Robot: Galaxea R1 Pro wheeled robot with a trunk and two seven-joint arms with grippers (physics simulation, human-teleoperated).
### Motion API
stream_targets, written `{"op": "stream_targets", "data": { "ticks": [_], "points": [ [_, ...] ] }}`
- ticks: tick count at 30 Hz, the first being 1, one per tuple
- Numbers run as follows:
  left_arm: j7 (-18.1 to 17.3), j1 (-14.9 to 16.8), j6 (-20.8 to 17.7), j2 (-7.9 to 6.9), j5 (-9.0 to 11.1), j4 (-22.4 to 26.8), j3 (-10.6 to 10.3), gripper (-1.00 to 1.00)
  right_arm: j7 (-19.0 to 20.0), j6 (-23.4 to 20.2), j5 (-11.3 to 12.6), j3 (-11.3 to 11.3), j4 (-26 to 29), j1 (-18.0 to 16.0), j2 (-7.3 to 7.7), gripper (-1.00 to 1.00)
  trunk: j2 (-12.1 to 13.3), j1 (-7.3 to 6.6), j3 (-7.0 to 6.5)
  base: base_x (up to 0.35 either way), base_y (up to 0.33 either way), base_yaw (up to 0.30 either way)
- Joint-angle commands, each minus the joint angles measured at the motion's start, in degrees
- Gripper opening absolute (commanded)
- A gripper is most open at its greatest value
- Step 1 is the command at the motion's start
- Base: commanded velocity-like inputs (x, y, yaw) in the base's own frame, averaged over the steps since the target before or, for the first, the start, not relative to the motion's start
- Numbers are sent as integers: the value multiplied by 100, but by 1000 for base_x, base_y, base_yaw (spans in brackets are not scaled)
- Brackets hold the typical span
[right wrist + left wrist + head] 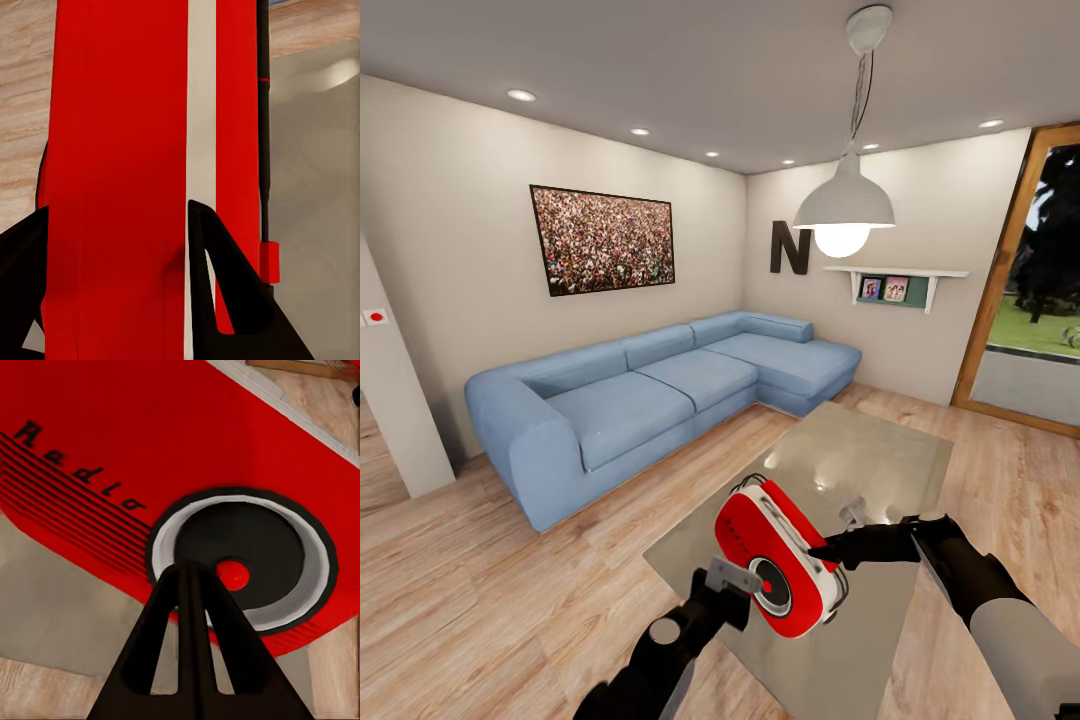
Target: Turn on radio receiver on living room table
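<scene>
The glossy red radio receiver hangs tilted just above the near part of the grey glass coffee table. My right gripper is shut on its edge; in the right wrist view the black fingers clamp the red body with one white stripe right of the middle. My left gripper is shut, its tip against the radio's face. In the left wrist view its joined fingers reach the round dial, whose centre shows red. The face reads "Radio".
A long blue L-shaped sofa runs along the back and left of the table. A white pendant lamp hangs over it. A wall corner juts in at the left; a glass door is at the right. Wood floor surrounds the table.
</scene>
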State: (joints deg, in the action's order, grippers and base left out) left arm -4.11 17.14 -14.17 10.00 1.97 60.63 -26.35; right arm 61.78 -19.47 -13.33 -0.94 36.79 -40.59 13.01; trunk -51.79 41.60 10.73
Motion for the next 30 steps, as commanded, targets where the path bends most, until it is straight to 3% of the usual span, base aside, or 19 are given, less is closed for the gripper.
{"op": "stream_targets", "data": {
  "ticks": [1,12,19,30],
  "points": [
    [-25,47,4,0,18,-92,-1,-100,1,-7,24,6,3,-1,-1,-100,-1,0,0,0,0,0],
    [-676,280,-12,0,57,-374,-12,-100,1,-13,24,6,-2,-1,-18,-100,-1,0,0,0,0,0],
    [-1200,298,-19,0,53,-371,-200,-100,0,-13,24,6,-10,0,-18,-100,-1,0,0,0,0,0],
    [-1198,330,-18,0,25,-489,-205,-100,1,-13,24,6,-8,-1,-18,-100,-1,0,0,0,0,0]
  ]
}}
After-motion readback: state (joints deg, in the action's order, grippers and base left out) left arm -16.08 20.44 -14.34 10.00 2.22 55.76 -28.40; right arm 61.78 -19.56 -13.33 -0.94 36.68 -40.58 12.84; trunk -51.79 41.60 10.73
